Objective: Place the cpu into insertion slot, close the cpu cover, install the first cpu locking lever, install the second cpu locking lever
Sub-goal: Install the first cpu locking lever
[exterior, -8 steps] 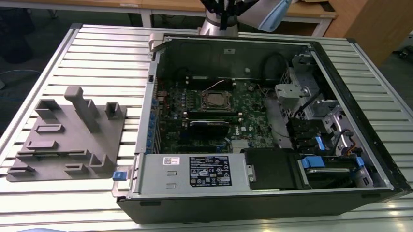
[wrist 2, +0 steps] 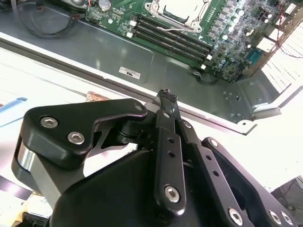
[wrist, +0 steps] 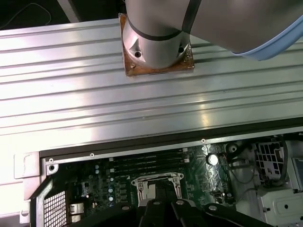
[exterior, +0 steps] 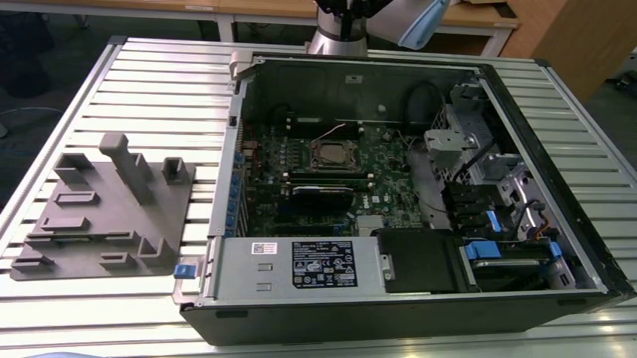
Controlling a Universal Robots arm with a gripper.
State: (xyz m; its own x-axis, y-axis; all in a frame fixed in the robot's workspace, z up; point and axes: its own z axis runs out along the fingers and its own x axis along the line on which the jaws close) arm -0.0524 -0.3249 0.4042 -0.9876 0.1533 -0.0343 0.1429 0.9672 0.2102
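- Exterior view's left: matte grey blocky fixture [exterior: 104, 212] on ribbed alu table [exterior: 149, 82].
- Mid: open black metal pc case [exterior: 398, 328]; small square silver-rimmed insertion slot [exterior: 332, 154] on green board.
- Dull silver flat square cpu [wrist 2: 179, 4] lies in the slot, face up, edges parallel w/ long black memory slots [wrist 2: 173, 35]. Thin silvery cpu cover [wrist 2: 154, 8] looks flat round it.
- My black gripper [wrist 2: 165, 97] hangs above the case rim, fingers pinched together, nothing seen btwn them.

Slatted aluminium table [exterior: 149, 82]: pale, ribbed, evenly lit, glare along the slats. Beyond the table's far edge: wooden desk [exterior: 268, 9], white legs. Off the table's far corner, exterior view's right: wooden panel [exterior: 568, 33]. Around the table: dark floor [exterior: 110, 26].
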